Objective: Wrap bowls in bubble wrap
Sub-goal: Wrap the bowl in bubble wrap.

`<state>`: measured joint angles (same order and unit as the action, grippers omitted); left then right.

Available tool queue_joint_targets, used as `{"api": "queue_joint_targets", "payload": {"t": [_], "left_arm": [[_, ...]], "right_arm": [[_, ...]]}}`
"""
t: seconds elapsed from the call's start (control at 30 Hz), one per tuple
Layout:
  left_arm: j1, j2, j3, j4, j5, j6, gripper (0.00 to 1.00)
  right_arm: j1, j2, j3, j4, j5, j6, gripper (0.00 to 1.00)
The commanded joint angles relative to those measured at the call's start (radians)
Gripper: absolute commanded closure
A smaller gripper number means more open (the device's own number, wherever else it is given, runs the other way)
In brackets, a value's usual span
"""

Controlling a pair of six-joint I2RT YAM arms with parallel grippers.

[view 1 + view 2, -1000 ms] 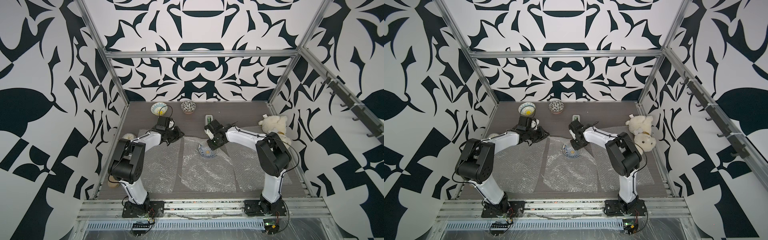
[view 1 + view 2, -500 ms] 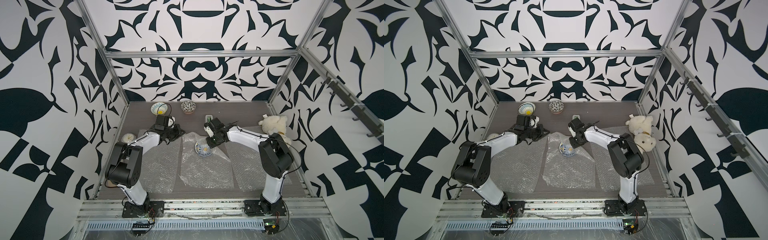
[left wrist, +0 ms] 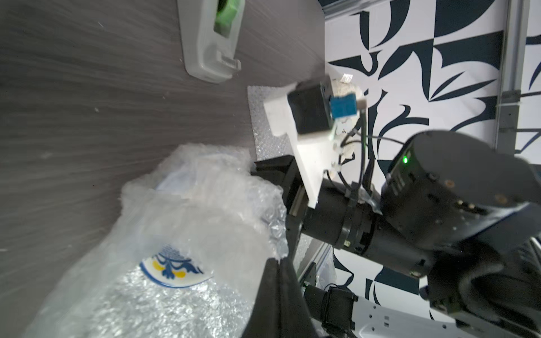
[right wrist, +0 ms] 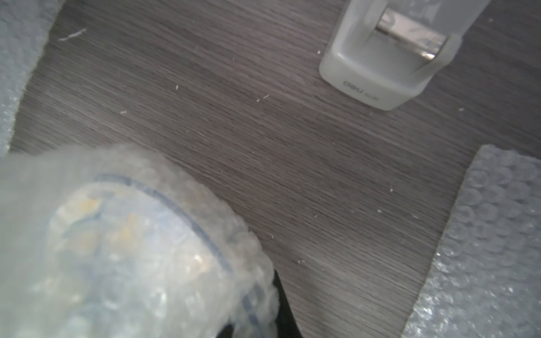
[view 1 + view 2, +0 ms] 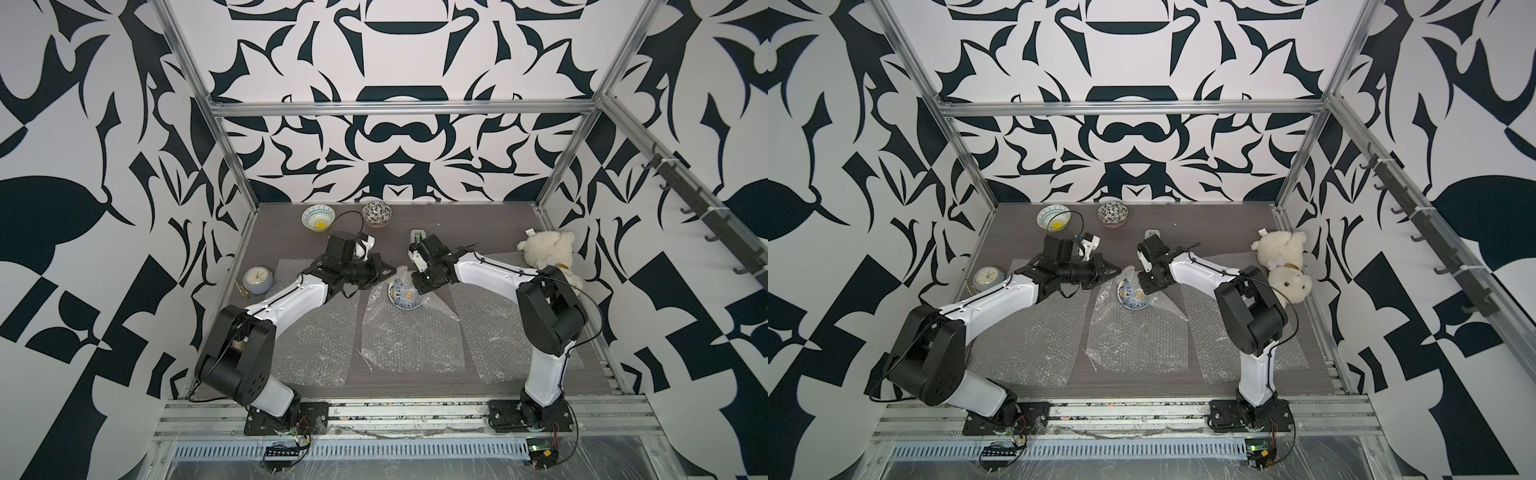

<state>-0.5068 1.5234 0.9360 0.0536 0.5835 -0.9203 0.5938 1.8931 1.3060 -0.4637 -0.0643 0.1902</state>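
Centre frame, I held left gripper clamped on the far edge of the bubble wrap (image 5: 411, 336) and right gripper on the bowl's rim through it; left kept high, I judged, to fold over the bowl (image 5: 403, 296).

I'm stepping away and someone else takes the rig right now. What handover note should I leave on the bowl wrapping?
Left gripper: shut on the far left corner of the middle clear bubble-wrap sheet.
Right gripper: shut on the bowl's rim through the wrap.
Blue-patterned ceramic bowl with yellow centre: tilted on that sheet, far edge lifted behind it.
Light blue-and-white bowl and black-and-white floral bowl: bare, at the back.
Left sheet and right sheet: flat, unused.
Done: no bowl wrapped. Left: finish this fold, then two more bowls.
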Motion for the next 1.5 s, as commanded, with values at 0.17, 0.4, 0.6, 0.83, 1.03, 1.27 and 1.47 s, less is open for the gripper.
{"api": "queue_joint_targets", "payload": {"t": [0.17,0.4,0.6,0.83,1.03,1.27,1.47], "left_arm": [[-0.087,0.027,-0.107,0.182,-0.042,-0.110,1.00],[-0.135,0.187,-0.112,0.383,-0.039,-0.191,1.00],[-0.176,0.303,-0.088,0.395,-0.058,-0.217,1.00],[-0.174,0.327,-0.086,0.249,-0.146,-0.155,1.00],[-0.174,0.331,-0.053,0.192,-0.164,-0.121,1.00],[-0.174,0.337,-0.036,0.175,-0.157,-0.107,1.00],[-0.174,0.332,-0.025,0.163,-0.157,-0.100,1.00]], "right_arm": [[-0.027,0.035,-0.029,0.031,-0.049,0.041,1.00],[-0.037,0.029,-0.044,0.060,-0.111,0.071,1.00],[-0.051,0.008,-0.067,0.077,-0.141,0.085,0.99],[-0.054,-0.022,-0.072,0.042,-0.170,0.080,0.87],[-0.058,-0.046,-0.056,-0.058,-0.197,0.041,0.68],[-0.091,-0.112,-0.073,-0.094,-0.263,0.021,0.59],[-0.125,-0.143,-0.061,-0.093,-0.340,0.023,0.59]]}}
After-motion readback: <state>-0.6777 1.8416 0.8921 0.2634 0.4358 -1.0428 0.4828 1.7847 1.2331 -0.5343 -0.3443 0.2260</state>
